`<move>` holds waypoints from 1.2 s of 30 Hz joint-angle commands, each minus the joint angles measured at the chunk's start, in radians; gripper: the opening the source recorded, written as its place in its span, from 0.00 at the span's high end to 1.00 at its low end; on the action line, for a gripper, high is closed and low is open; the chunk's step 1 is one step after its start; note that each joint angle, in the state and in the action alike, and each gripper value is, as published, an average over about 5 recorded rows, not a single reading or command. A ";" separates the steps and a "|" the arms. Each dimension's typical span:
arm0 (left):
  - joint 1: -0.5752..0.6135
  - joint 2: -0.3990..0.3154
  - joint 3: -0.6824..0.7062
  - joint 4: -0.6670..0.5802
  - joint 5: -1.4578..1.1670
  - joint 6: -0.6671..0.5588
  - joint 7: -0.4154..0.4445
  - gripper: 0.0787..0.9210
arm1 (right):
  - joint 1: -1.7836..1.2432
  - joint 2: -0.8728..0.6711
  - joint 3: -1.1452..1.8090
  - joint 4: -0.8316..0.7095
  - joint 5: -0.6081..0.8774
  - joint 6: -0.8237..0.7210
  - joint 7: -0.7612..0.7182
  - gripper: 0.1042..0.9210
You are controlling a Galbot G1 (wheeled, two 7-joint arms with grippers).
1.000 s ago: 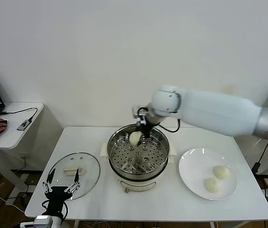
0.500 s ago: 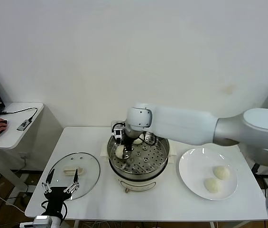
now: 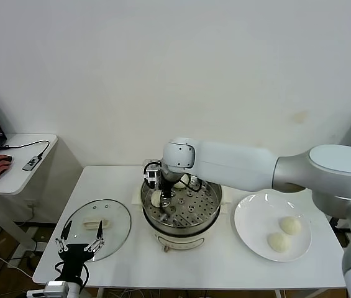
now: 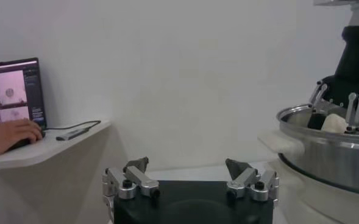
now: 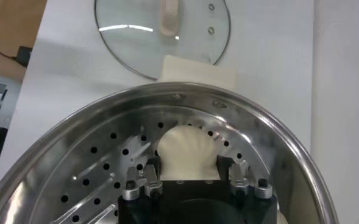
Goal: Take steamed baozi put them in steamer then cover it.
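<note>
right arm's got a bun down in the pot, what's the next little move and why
Probably open the right end effector and lift clear. It is shut on a baozi that already sits low on the perforated tray at the left side of the steamer, with another bun behind it. Two buns wait on the plate.

The left pincer (image 4: 191,182) hangs with fingers spread wide, holding nothing. Beyond it, the right pincer (image 4: 336,112) grips a baozi (image 4: 334,123) inside the steel steamer (image 4: 325,152); a laptop (image 4: 11,91) glows opposite.
</note>
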 commanded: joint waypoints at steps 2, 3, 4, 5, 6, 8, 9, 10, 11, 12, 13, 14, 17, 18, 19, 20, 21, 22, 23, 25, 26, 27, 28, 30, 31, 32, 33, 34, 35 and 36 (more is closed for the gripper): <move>0.002 0.000 0.001 -0.001 0.002 0.001 0.001 0.12 | -0.004 -0.008 0.008 -0.007 -0.006 -0.001 0.003 0.41; 0.003 0.001 0.000 -0.003 0.002 0.001 0.001 0.12 | -0.001 -0.010 0.010 -0.005 -0.007 0.002 0.001 0.39; 0.004 0.001 0.000 -0.004 0.002 0.001 0.001 0.12 | 0.003 -0.013 0.011 -0.002 -0.007 0.005 -0.003 0.36; 0.004 0.001 0.000 -0.005 0.002 0.001 0.001 0.12 | 0.010 -0.017 0.013 0.003 -0.006 0.007 -0.009 0.33; 0.005 0.001 -0.001 -0.007 0.002 0.001 0.001 0.12 | 0.019 -0.021 0.013 0.009 -0.004 0.010 -0.017 0.29; 0.006 0.001 -0.001 -0.009 0.003 0.001 0.001 0.12 | 0.045 -0.036 0.014 0.026 0.001 0.017 -0.037 0.23; 0.007 0.001 -0.001 -0.010 0.003 0.001 0.001 0.12 | 0.063 -0.047 0.015 0.040 0.004 0.020 -0.048 0.19; 0.007 0.001 0.000 -0.011 0.003 0.001 0.001 0.12 | 0.084 -0.059 0.014 0.054 0.009 0.025 -0.060 0.17; 0.007 0.001 0.000 -0.011 0.004 0.001 0.001 0.12 | 0.106 -0.075 0.013 0.071 0.013 0.030 -0.073 0.15; 0.007 0.001 0.001 -0.012 0.004 0.001 0.002 0.12 | 0.131 -0.093 0.010 0.092 0.018 0.036 -0.086 0.13; 0.007 0.000 0.002 -0.013 0.004 0.001 0.002 0.12 | 0.156 -0.114 0.006 0.115 0.022 0.043 -0.101 0.13; 0.007 0.000 0.002 -0.014 0.004 0.001 0.002 0.12 | 0.180 -0.136 0.000 0.139 0.026 0.049 -0.114 0.12; 0.007 0.000 0.004 -0.016 0.004 0.002 0.002 0.12 | 0.254 -0.218 -0.021 0.219 0.032 0.070 -0.160 0.12; 0.007 0.001 0.005 -0.016 0.004 0.001 0.002 0.12 | 0.279 -0.253 -0.030 0.250 0.031 0.080 -0.178 0.12; 0.006 0.001 0.006 -0.017 0.004 0.001 0.002 0.12 | 0.301 -0.288 -0.038 0.278 0.027 0.091 -0.198 0.12; 0.006 0.002 0.006 -0.017 0.004 0.001 0.002 0.12 | 0.320 -0.323 -0.047 0.305 0.017 0.108 -0.219 0.12; 0.006 0.002 0.007 -0.018 0.004 0.001 0.002 0.12 | 0.340 -0.361 -0.056 0.333 0.005 0.125 -0.242 0.12; 0.006 0.003 0.007 -0.018 0.004 0.001 0.002 0.12 | 0.354 -0.395 -0.065 0.355 -0.010 0.143 -0.262 0.12; 0.006 0.003 0.008 -0.018 0.004 0.001 0.002 0.12 | 0.366 -0.431 -0.076 0.378 -0.031 0.163 -0.281 0.12; 0.006 0.004 0.009 -0.017 0.004 0.001 0.002 0.12 | 0.382 -0.507 -0.096 0.420 -0.079 0.202 -0.312 0.12; 0.007 0.004 0.011 -0.017 0.004 0.001 0.002 0.12 | 0.386 -0.553 -0.105 0.441 -0.107 0.223 -0.326 0.12; 0.008 0.004 0.012 -0.017 0.005 0.001 0.002 0.12 | 0.385 -0.599 -0.110 0.460 -0.136 0.244 -0.339 0.12; 0.008 0.005 0.014 -0.017 0.006 0.001 0.002 0.12 | 0.380 -0.645 -0.112 0.476 -0.168 0.263 -0.348 0.12; 0.009 0.005 0.017 -0.016 0.008 0.001 0.002 0.12 | 0.358 -0.736 -0.105 0.500 -0.244 0.301 -0.363 0.12; 0.010 0.006 0.018 -0.015 0.008 0.001 0.002 0.12 | 0.342 -0.773 -0.098 0.508 -0.281 0.318 -0.368 0.12; 0.010 0.007 0.020 -0.013 0.009 0.001 0.002 0.12 | 0.321 -0.810 -0.089 0.515 -0.317 0.333 -0.371 0.12; 0.010 0.007 0.021 -0.011 0.010 0.001 0.002 0.12 | 0.296 -0.840 -0.076 0.520 -0.348 0.345 -0.373 0.12; 0.009 0.008 0.022 -0.009 0.011 0.001 0.002 0.12 | 0.263 -0.871 -0.055 0.524 -0.376 0.358 -0.373 0.12; 0.009 0.007 0.023 -0.008 0.012 0.001 0.002 0.12 | 0.224 -0.894 -0.031 0.526 -0.395 0.365 -0.372 0.12; 0.009 0.007 0.024 -0.007 0.013 0.001 0.002 0.12 | 0.174 -0.919 0.001 0.526 -0.416 0.372 -0.370 0.12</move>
